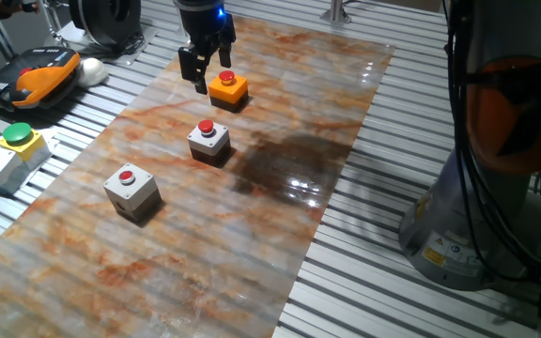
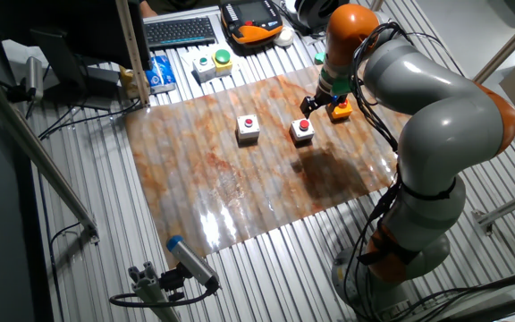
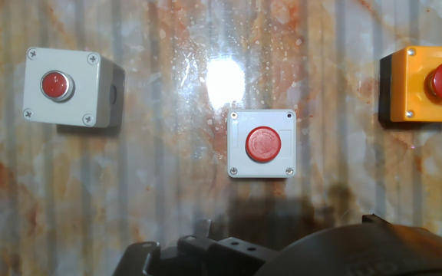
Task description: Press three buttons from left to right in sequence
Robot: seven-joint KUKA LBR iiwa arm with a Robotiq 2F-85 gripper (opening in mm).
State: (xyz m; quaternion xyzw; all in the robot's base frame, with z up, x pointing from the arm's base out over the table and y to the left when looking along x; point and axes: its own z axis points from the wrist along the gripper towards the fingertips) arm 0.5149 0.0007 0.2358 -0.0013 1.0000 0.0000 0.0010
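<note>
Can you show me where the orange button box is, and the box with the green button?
orange button box (image 1: 228,90): one fixed view, on the box's orange front face, below its red button.
box with the green button (image 1: 6,160): one fixed view, on its grey body, off the mat at the left edge.

fingers (image 1: 211,79) beside orange button box (image 1: 227,88)

glossy marbled mat (image 1: 280,141), ribbed metal table (image 1: 393,282)

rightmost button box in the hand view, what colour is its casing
Orange, under a round red push-button: the flat orange button box shows best in the hand view.
</note>
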